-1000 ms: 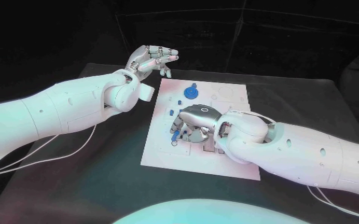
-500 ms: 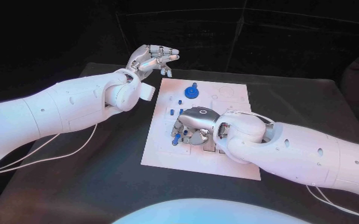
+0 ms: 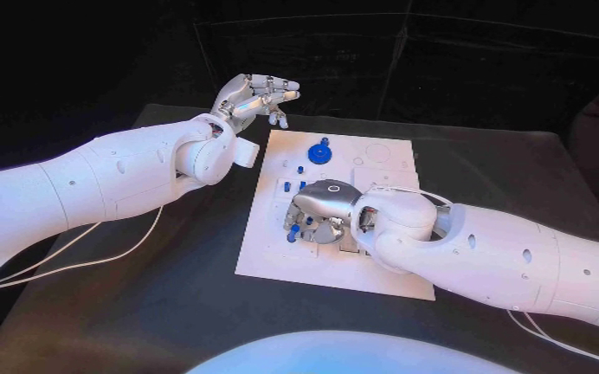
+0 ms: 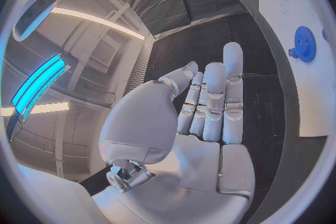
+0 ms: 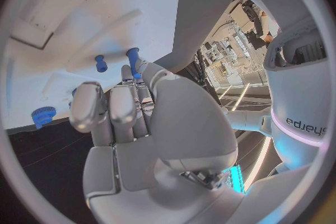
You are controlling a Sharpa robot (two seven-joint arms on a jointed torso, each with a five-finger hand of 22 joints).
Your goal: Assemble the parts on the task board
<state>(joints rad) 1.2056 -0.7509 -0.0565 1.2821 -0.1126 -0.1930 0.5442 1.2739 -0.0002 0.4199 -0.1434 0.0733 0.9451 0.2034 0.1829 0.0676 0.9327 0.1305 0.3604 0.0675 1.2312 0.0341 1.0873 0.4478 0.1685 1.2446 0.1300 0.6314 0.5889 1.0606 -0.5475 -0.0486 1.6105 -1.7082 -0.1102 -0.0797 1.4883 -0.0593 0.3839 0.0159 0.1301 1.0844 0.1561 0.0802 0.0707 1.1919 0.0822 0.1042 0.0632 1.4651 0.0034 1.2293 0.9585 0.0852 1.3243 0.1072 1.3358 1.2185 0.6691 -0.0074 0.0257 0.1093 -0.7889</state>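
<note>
Left hand [image 3: 259, 97] of my robot is what I meet first, in the upper left of the head view, above the dark table [image 3: 150, 305] and well apart from the white rectangular task board [image 3: 387, 162]. It holds nothing. In the head view its silver fingers are bent a little, and in the left wrist view [image 4: 203, 117] they stand straight and close together, with bare table beyond them.

Moving to the middle of the head view, I see the white board lying flat on the black table. Near its upper edge stands a blue round gear-shaped part [image 3: 321, 153] with a small knob on it; the left wrist view shows the same gear [image 4: 304, 43] at the right side of the circle. Below it, two small blue pegs [image 3: 293, 185] stand in the board, just beside the right hand.

Right hand [image 3: 327, 209] is lowered on the middle of the board, back side up, fingers curled downward. A small blue piece [image 3: 293, 232] shows at its lower left fingertips. I cannot tell if the hand pinches it or only touches it. In the right wrist view the fingers [image 5: 112, 112] reach toward two blue pegs [image 5: 133, 56] on the white surface.
</note>
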